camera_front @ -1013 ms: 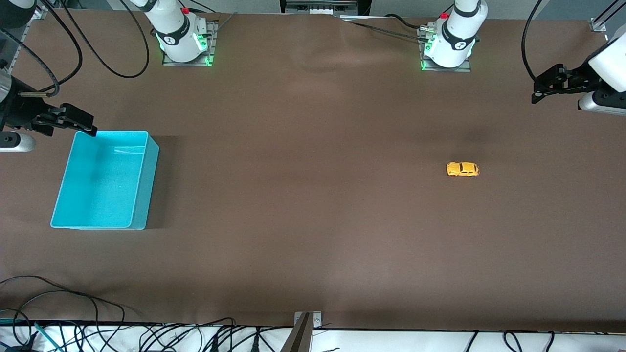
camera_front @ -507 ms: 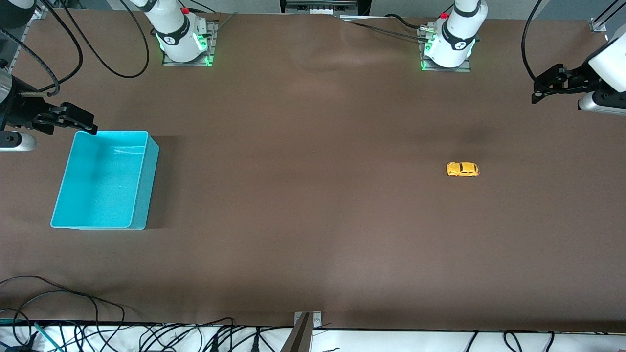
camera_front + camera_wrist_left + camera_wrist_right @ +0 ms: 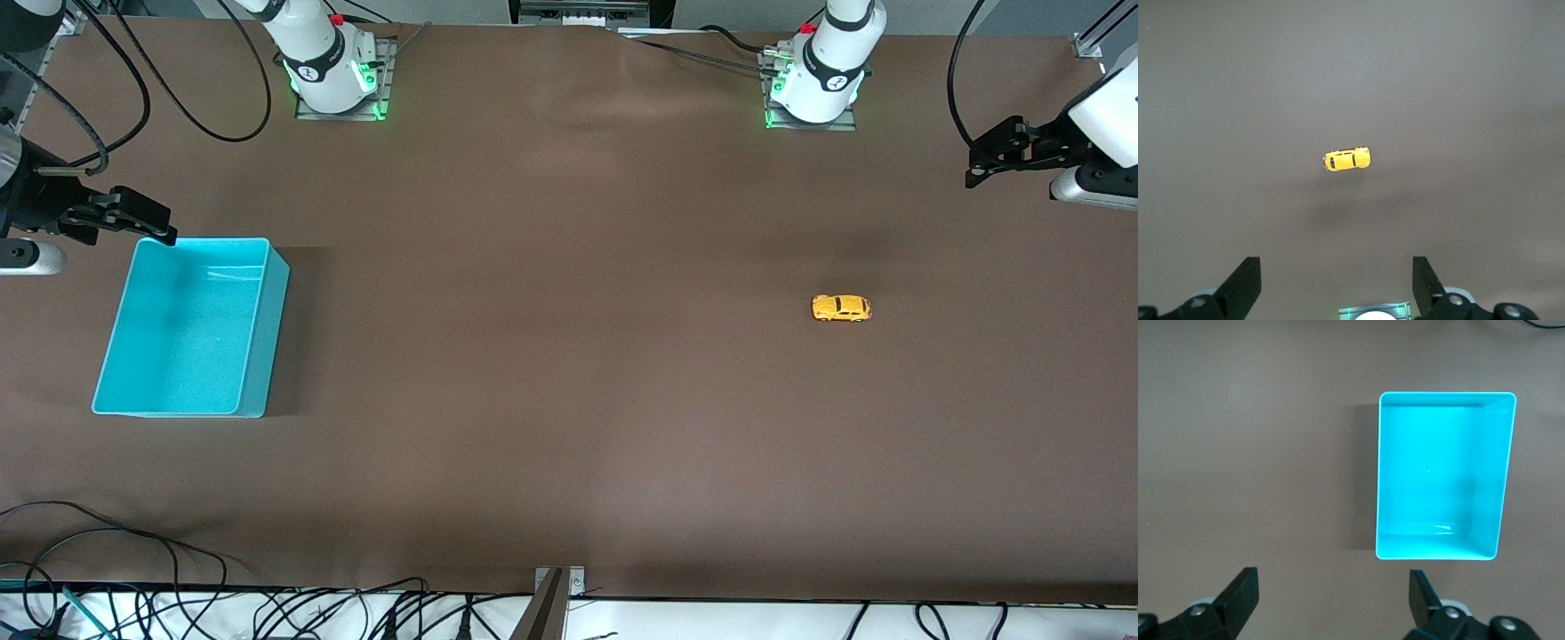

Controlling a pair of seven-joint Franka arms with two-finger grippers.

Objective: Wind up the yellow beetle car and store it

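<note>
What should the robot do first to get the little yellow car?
Probably lower the left gripper toward the tiny yellow beetle-shaped toy car. That gripper hangs open and empty at the left arm's end of the table, and the car sits untouched on the brown table. The right gripper waits open by the empty turquoise plastic bin.

Robotics lab: bolted arm bases (image 3: 333, 76), brown-covered table (image 3: 569, 400), loose cables (image 3: 267, 613) along its edge.
</note>
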